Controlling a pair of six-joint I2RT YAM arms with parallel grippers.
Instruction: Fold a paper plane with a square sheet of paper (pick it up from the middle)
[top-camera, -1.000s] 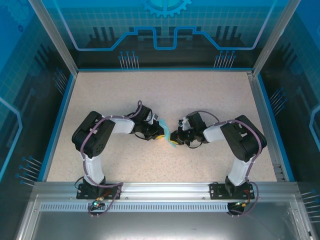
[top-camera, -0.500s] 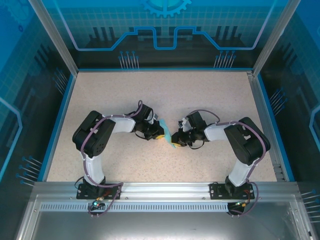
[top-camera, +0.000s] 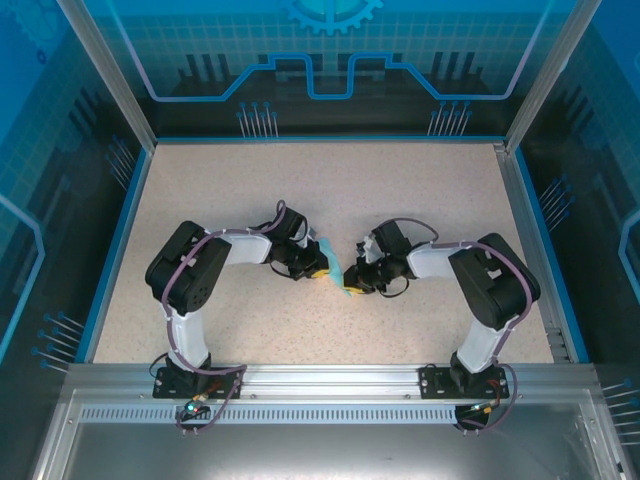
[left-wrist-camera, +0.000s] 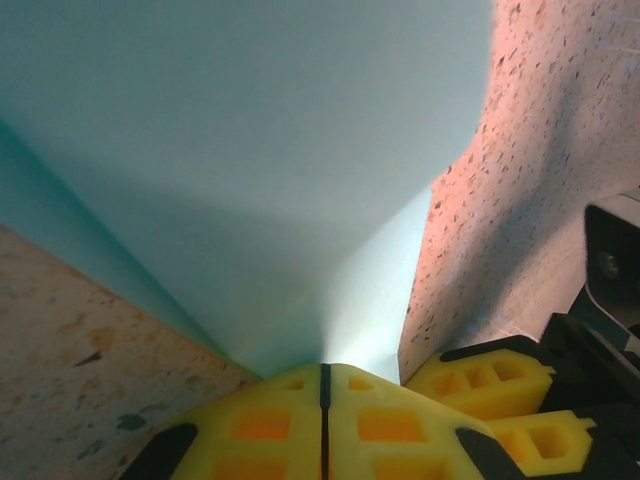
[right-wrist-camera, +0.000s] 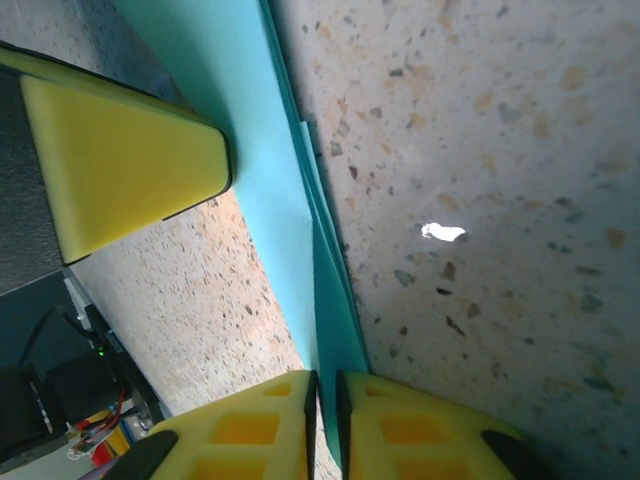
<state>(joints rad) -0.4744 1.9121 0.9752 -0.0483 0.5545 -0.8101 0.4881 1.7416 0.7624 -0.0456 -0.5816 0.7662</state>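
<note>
Near the middle of the table (top-camera: 420, 190), the paper (top-camera: 336, 270) is held as a partly folded, creased piece, with both grippers meeting over that same central patch. The left gripper (left-wrist-camera: 323, 375), reaching in from the table's left half, has its yellow pads pressed tight together on one corner, and the sheet fans out from the seam with a soft crease running up it. The right gripper (right-wrist-camera: 325, 385), reaching in from the table's right half, shows only a thin slot between its pads. The layered edge of the paper runs into that slot, but I cannot tell whether the pads grip it or merely flank it. The main risk, as I judge it, is that a slack right-hand hold lets the stacked layers slide apart, so the fold opens or sets crooked. A pull from the left side against a firm pinch could also crumple or tear the thin sheet. The two sets of fingers sit very near each other, so a small misjudged move could knock them together.
</note>
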